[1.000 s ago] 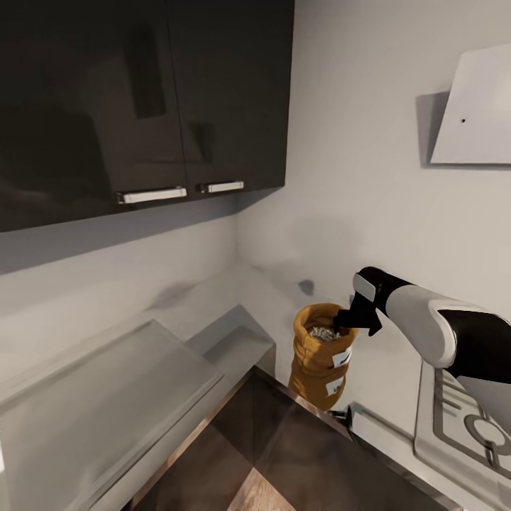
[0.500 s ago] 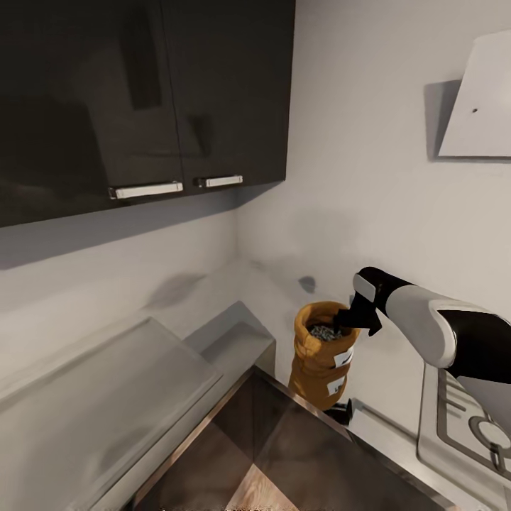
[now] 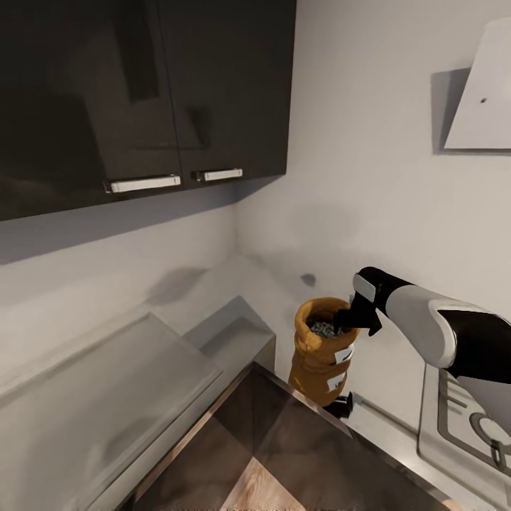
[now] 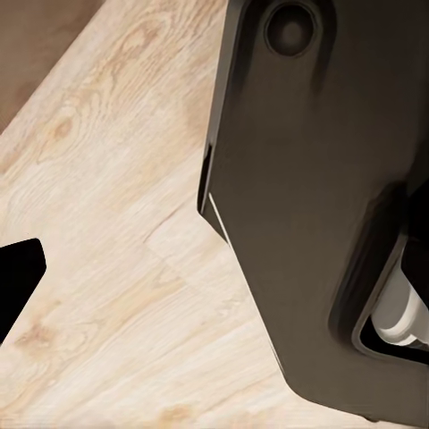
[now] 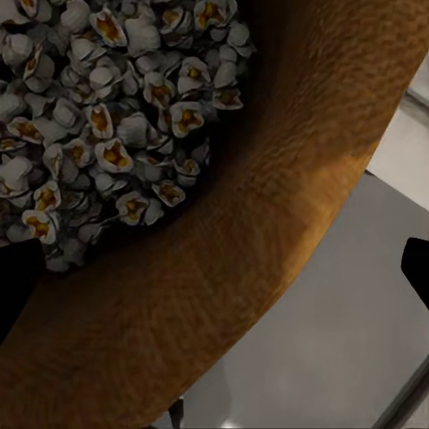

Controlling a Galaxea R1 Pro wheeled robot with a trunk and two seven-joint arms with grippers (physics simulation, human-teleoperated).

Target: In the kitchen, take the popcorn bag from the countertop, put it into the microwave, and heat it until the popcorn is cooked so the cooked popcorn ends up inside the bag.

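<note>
Head view: popcorn bag [image 3: 321, 353], tan-orange sack, upright, with white label tags on its side; it stands near the corner where two pale walls meet, its base on the grey steel tabletop [image 3: 106, 397], at the front edge. Popcorn [image 3: 323, 328] fills the sack's mouth. Right gripper [image 3: 347, 321] at the sack's rolled rim on its right side, fingers wide open on either side of that rim, white and black forearm running off to the right. Dark glossy wall cabinets [image 3: 142, 92] with two pale bar handles overhang the tabletop to the left; open wall lies between them and the sack. A white slanted hood [image 3: 482, 99] sits high on the right wall, well apart from the arm. A hob grate [image 3: 472, 426] shows at lower right, below the forearm. Dark cabinet fronts [image 3: 284, 454] drop beneath the tabletop edge. Left wrist view: left gripper's state cannot be told; a black fingertip [image 4: 16, 277] shows over a pale wooden floor [image 4: 116, 223], beside a large dark robot body panel [image 4: 313, 197]. Right wrist view: sack rim [image 5: 241, 268] close up, popcorn inside, grey surface beyond the rim.
</note>
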